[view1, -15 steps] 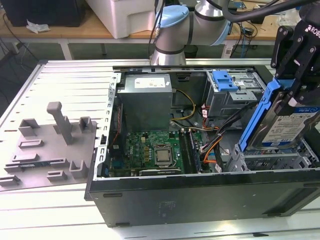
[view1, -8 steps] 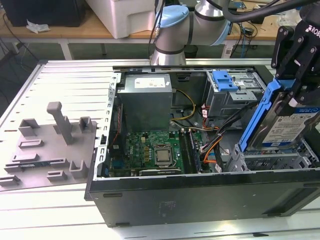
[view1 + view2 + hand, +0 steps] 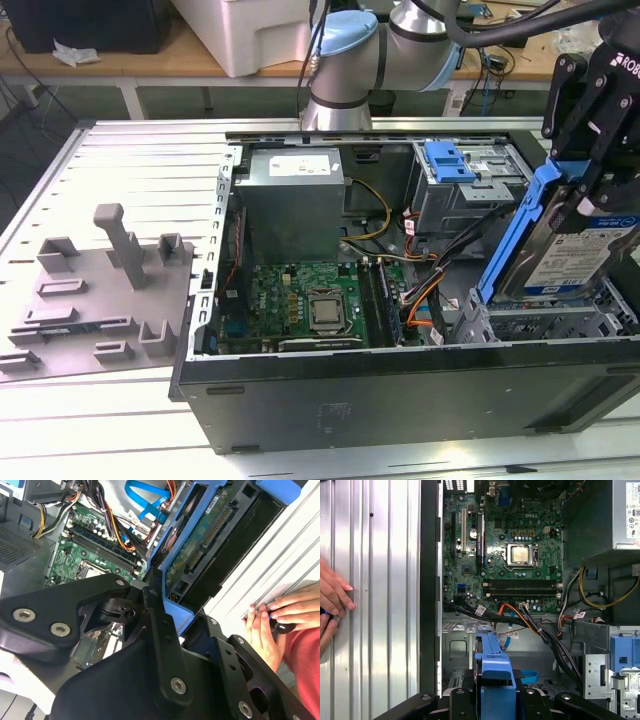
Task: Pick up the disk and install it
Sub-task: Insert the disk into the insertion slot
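"Where was the disk (image 3: 572, 255) when you paused?"

"In my gripper (image 3: 585, 180), inside the case (image 3: 400, 400), at the corner farthest from the power supply (image 3: 295, 195). It stood on edge and leaned, with its lower edge at the grey drive cage (image 3: 545, 325). I couldn't tell whether the two touched. The fingers (image 3: 558, 118) were clamped on its blue frame, one on each side."

"What did the step ask of you?"

"As I judged it, a slow, square descent. The disk sat at an angle to the cage, so I reckoned it had to be brought in line with the cage walls before any pressing, or the frame would bind. The cables (image 3: 455, 262) ran inside the case just beside the cage, and I wanted them kept out from under the disk."

"Anything outside the case?"

"A person's hand (image 3: 332, 605) rested on the bench (image 3: 140, 160) just outside the case wall. I thought it wise to keep every motion within the case."
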You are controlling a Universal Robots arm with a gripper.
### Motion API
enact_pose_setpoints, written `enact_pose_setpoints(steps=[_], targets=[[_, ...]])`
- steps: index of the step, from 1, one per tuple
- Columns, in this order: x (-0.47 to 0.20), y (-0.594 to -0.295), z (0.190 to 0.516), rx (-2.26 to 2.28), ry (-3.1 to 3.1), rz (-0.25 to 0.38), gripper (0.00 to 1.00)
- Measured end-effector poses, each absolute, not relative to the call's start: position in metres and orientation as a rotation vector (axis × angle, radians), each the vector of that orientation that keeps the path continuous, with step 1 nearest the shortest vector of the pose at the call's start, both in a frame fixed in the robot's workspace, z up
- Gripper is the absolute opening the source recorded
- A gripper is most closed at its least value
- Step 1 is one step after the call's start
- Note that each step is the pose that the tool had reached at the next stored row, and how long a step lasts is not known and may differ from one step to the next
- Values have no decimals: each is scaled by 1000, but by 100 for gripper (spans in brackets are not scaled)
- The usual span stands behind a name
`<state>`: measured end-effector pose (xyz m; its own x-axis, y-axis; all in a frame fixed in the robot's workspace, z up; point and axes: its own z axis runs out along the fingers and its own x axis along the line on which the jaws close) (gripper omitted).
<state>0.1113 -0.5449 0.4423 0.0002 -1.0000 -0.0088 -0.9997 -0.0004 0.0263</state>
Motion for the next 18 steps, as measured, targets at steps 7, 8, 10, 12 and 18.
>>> enact_pose_setpoints(steps=[7,8,10,12,18], targets=[[111,-545,440,2213,-2212,-39,37],[111,-545,440,2213,-2212,-39,37],[111,-545,440,2213,-2212,-39,37],[111,-545,439,2213,-2212,-39,37],[111,-545,437,2213,-2212,-39,37]])
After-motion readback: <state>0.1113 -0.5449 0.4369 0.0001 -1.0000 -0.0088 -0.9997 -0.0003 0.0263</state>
